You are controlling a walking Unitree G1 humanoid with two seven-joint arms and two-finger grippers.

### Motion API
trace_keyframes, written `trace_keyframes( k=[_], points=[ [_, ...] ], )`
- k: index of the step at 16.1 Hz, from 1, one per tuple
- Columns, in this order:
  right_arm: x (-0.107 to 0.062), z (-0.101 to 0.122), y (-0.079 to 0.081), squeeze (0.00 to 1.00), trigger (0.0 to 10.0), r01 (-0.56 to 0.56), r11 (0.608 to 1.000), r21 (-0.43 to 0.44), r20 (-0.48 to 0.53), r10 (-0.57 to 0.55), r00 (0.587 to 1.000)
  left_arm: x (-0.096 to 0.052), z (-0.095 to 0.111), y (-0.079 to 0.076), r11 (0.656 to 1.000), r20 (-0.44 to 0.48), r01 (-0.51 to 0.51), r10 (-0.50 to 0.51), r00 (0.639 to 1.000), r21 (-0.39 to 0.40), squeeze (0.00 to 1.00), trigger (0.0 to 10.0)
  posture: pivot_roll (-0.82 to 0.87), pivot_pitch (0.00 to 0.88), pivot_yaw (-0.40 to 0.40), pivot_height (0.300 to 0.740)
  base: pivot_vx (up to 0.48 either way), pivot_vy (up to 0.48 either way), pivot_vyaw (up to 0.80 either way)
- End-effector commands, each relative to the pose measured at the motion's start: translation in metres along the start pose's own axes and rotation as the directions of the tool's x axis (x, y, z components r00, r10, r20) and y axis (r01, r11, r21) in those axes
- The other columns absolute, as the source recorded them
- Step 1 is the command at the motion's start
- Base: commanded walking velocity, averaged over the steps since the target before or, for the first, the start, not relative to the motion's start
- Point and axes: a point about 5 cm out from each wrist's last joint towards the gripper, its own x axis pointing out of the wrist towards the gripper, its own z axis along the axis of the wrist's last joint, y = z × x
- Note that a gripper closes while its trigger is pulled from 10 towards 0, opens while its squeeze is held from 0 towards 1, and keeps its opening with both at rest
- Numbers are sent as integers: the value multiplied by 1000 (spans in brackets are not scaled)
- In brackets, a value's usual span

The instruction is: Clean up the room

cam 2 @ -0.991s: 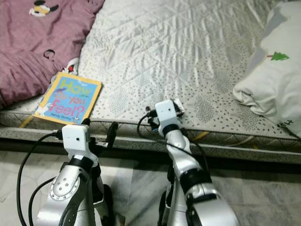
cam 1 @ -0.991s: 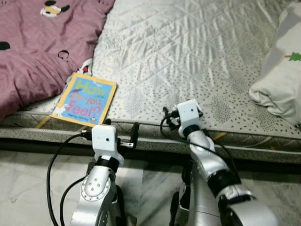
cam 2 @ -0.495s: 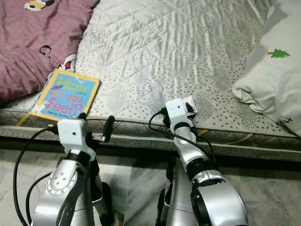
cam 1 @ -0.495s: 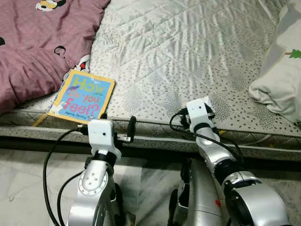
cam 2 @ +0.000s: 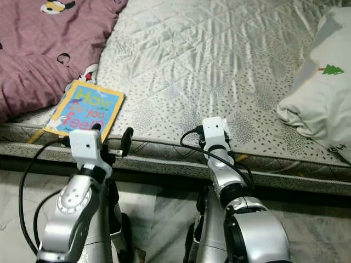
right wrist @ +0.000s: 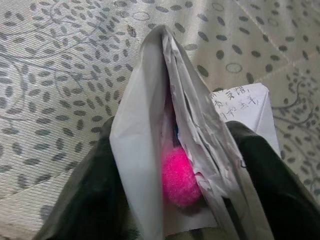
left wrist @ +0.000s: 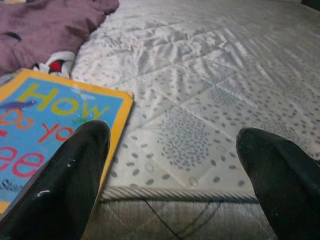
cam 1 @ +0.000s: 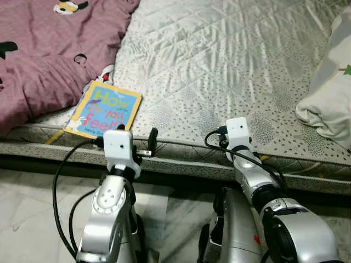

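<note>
Left gripper (left wrist: 170, 175) spread wide at the mattress (cam 1: 219, 49) front edge beside a flat glossy book (cam 1: 104, 109), long axis running away from the edge. Right gripper (right wrist: 172, 165) pinches crumpled white paper (right wrist: 150, 150); wrist view reveals a fuzzy pink pompom (right wrist: 178, 176) inside. Quilted, dotted fabric.

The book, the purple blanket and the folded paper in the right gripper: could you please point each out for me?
book (cam 1: 104, 109), left eye view, middle of its blue cover.
purple blanket (cam 1: 49, 55), left eye view, open stretch of fabric.
folded paper (right wrist: 150, 130), right wrist view, its outer white fold.
</note>
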Motion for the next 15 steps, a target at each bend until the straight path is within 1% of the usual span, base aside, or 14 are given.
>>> trace_keyframes(
  k=[1, 2, 4, 5, 6, 7, 8, 9, 10, 11, 12, 14, 15],
  points=[
    [-7, -31, 1, 0, 0, -3, 999, 39, -130, 8, 992, 0, -5, 0, 1000, -14, 11, -11, 1000, 0, 0, 10000, 85, 192, -32, 531, 0, 0, 0],
    [-7, -29, 3, 0, 0, -4, 998, 67, -122, 13, 992, 2, -5, 1, 1000, -9, 15, -15, 1000, 2, 0, 10000, 76, 180, -27, 531, 0, 0, 0],
    [-7, -28, 4, 0, 0, -11, 996, 91, -118, 22, 993, 5, -6, 0, 1000, -7, 17, -17, 1000, -2, 0, 10000, 69, 163, -25, 531, 0, 0, 0],
    [-7, -28, 4, 0, 0, -14, 995, 102, -115, 26, 993, 5, -6, 0, 1000, -5, 22, -22, 1000, -13, 0, 10000, 66, 159, -22, 531, 0, 0, 0],
    [-6, -26, 4, 0, 0, -19, 992, 126, -103, 32, 994, 8, -7, -1, 997, -3, 54, -54, 999, -52, 0, 10000, 62, 149, -25, 531, 0, 0, 0],
    [-6, -25, 5, 0, 0, -24, 989, 145, -104, 39, 994, 9, -7, -2, 996, 2, 71, -71, 997, -53, 0, 10000, 62, 147, -26, 531, 0, 0, 0],
    [-6, -23, 4, 0, 0, -26, 980, 195, -96, 45, 994, 10, -7, -1, 996, -1, 83, -83, 997, -44, 0, 10000, 62, 144, -24, 531, 0, 0, 0],
    [-5, -19, 1, 0, 0, -26, 980, 198, -77, 42, 996, 11, -7, 1, 996, 1, 81, -81, 997, -36, 0, 10000, 59, 138, -20, 531, 0, 0, 0],
    [-4, -18, -2, 0, 0, -22, 975, 221, -67, 37, 997, 13, -7, 2, 996, 2, 82, -82, 997, -33, 0, 10000, 54, 131, -17, 531, 0, 0, 0],
    [-4, -17, -5, 0, 0, -12, 965, 263, -63, 30, 998, 14, -7, 3, 996, 3, 84, -84, 996, -30, 0, 10000, 49, 124, -14, 531, 0, 0, 0],
    [-4, -17, -7, 0, 0, -10, 962, 273, -57, 26, 998, 16, -7, 2, 996, 6, 88, -88, 996, -31, 0, 10000, 41, 114, -9, 531, 0, 0, 0],
    [-4, -14, -8, 0, 0, -10, 953, 302, -33, 21, 999, 22, -7, -1, 993, 19, 110, -110, 994, -37, 0, 10000, 26, 89, -5, 531, 0, 0, 0],
    [-4, -13, -8, 0, 0, -1, 939, 343, -34, 14, 999, 25, -6, -1, 993, 25, 109, -108, 994, -37, 0, 10000, 23, 71, -3, 531, 0, 0, 0]
  ],
)
